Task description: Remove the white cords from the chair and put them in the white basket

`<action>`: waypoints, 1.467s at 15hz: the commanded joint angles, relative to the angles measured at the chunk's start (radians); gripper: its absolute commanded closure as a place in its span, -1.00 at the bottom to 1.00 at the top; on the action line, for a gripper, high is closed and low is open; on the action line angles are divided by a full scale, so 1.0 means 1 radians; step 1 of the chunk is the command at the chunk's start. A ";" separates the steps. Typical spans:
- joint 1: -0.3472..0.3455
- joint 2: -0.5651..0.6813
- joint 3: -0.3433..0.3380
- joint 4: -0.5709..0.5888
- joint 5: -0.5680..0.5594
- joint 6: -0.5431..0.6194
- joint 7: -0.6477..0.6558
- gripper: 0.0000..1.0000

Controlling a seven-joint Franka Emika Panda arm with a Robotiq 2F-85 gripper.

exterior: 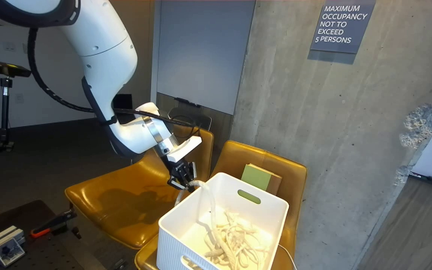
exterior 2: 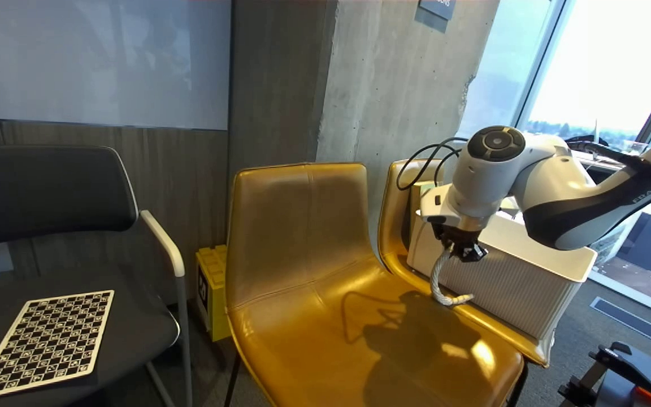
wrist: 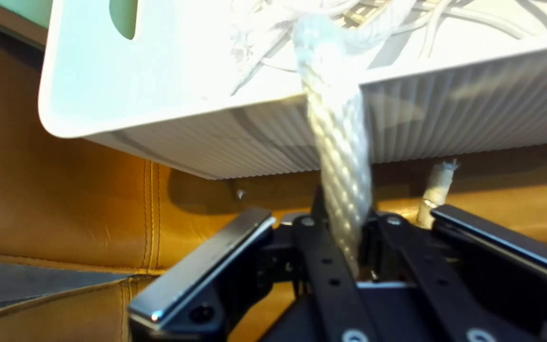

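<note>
The white cords [exterior: 234, 240] lie mostly as a loose tangle inside the white basket [exterior: 180, 243]. My gripper [exterior: 186, 185] is shut on one thick cord, just outside the basket's near rim and above the chair [exterior: 118, 202]. From the fingers this cord [wrist: 342, 142] runs over the rim into the basket [wrist: 150, 90]. Its short free end [exterior 2: 441, 288] hangs below the gripper [exterior 2: 461, 251] and curls near the edge of the chair seat [exterior 2: 314, 316]. I cannot tell whether that end touches the chair. The fingertips are partly hidden behind the cord in the wrist view.
The basket stands on a second yellow chair [exterior: 291, 180] with a green and brown book-like item [exterior: 259, 178] against its back. A concrete wall [exterior: 336, 131] is behind. A black chair [exterior 2: 37, 215] holds a checkered board [exterior 2: 48, 339]. A black cable hangs along the arm.
</note>
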 commanded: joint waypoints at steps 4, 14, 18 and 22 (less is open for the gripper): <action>-0.153 -0.237 0.143 -0.177 0.399 0.013 -0.196 0.96; -0.241 -0.438 0.078 -0.029 0.956 -0.069 -0.482 0.96; -0.252 -0.386 -0.026 -0.014 0.931 -0.031 -0.471 0.96; -0.270 -0.304 -0.085 -0.018 0.939 -0.012 -0.461 0.56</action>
